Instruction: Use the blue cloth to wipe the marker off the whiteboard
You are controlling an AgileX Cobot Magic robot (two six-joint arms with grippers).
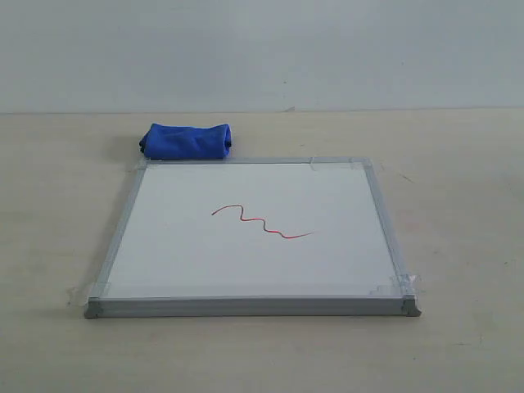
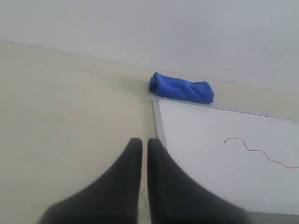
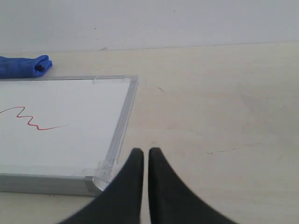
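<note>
While the red line [image 1: 262,223] sits whole on the board [image 1: 327,266], no wiping is done. The blue cloth [image 1: 187,141] lies on the bench [image 1: 458,205] at the board's far left corner. My left tool [image 2: 145,143] and right tool [image 3: 145,151] are clenched, empty.

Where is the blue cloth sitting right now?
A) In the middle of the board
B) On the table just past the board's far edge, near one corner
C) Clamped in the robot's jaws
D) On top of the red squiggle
B: the blue cloth lies bunched on the table just beyond the whiteboard, clear of the marker line.
</note>
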